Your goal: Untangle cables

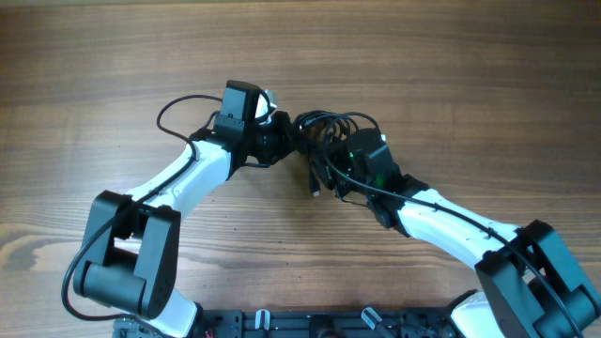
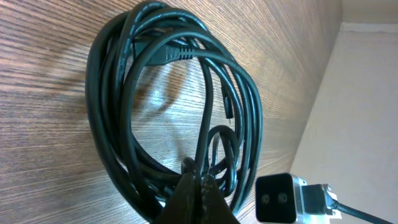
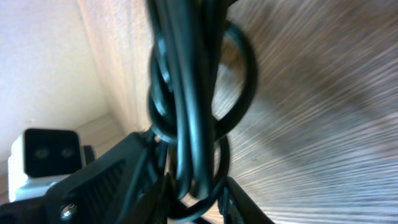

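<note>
Pulling the tangle apart looks like the step in hand: both arms meet over the middle of the tabletop, with the cables bunched between them. Left fingers are together, and the tips seem pinched on a strand at the near edge of the coil. The rest of the coil fans out beyond the tips, held up above the wood. Right fingers stand on either side of a thick bunch of strands that runs through the gap and on past the tips. I cannot tell whether they bite or only straddle.

A moulded plug sits on the far side of the coil from the left fingers, tucked among the outer loops. A short loose end sticks out just beside the right fingers; its type is too small to tell.

To do it well:
- Keep the left fingers clamped as the anchor.
- Have the right fingers take one or two strands, not the whole bunch.
- Draw slowly away from the left fingers, staying high so the loops do not drag.
- Watch the plug, which will likely snag on the loops it sits under.
- If the loops tighten rather than open, stop and re-grip nearer a free end, then feed that end back through.

Containers: no bin, box or tray shows in any view, so the cables are in nothing.
</note>
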You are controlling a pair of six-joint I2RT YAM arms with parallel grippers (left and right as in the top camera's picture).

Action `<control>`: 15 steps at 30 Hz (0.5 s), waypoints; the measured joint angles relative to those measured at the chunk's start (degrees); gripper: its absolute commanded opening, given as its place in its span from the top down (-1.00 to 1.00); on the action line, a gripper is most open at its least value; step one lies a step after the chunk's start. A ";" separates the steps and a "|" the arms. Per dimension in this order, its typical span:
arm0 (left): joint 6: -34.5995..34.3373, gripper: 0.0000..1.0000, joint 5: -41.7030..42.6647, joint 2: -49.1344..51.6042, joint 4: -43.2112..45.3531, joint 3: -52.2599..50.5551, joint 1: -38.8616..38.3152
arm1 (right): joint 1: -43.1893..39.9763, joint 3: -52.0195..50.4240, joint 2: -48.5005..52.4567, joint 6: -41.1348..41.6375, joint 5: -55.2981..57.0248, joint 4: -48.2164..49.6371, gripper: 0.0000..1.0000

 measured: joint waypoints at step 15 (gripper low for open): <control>0.00 0.92 0.83 0.44 -1.01 -0.26 0.44 | 0.02 0.83 0.02 -15.65 1.77 -7.76 0.91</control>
